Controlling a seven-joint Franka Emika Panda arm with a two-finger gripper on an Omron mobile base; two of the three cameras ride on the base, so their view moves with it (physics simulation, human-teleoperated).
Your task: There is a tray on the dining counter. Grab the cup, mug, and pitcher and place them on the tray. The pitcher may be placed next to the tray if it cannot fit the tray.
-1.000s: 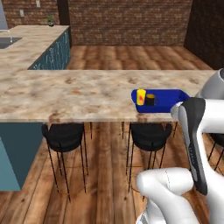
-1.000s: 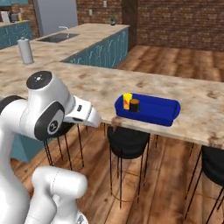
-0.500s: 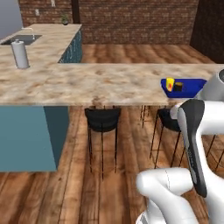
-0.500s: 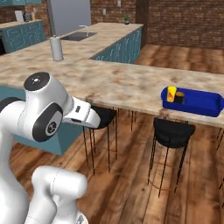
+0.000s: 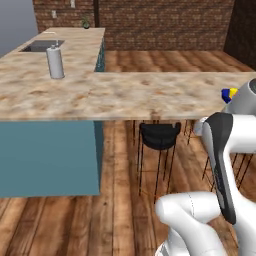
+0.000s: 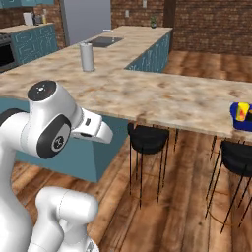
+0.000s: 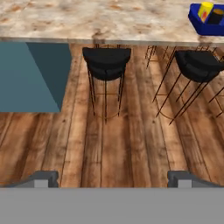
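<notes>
The blue tray (image 7: 209,25) sits on the dining counter (image 5: 125,95) at the far right, and shows too as the tray (image 6: 240,121) and the tray (image 5: 226,94). In it stand the yellow cup (image 7: 204,10) and the black mug (image 7: 215,16); the cup (image 6: 239,112) shows its red mark. The pitcher (image 5: 55,61), a tall grey-looking cylinder, stands far to the left near the sink, also seen as the pitcher (image 6: 87,57). My gripper (image 7: 113,179) is open and empty, held low in front of the counter and looking at floor and stools.
Black bar stools (image 7: 106,61) (image 7: 199,64) stand under the counter's edge, one stool (image 5: 159,135) just ahead of the arm. A teal cabinet base (image 5: 45,155) fills the left. A sink (image 6: 105,42) lies in the far counter wing.
The whole scene has slid right: the base has driven left along the counter. The tray now sits at the right edge and the pitcher has come closer. The gripper stays open.
</notes>
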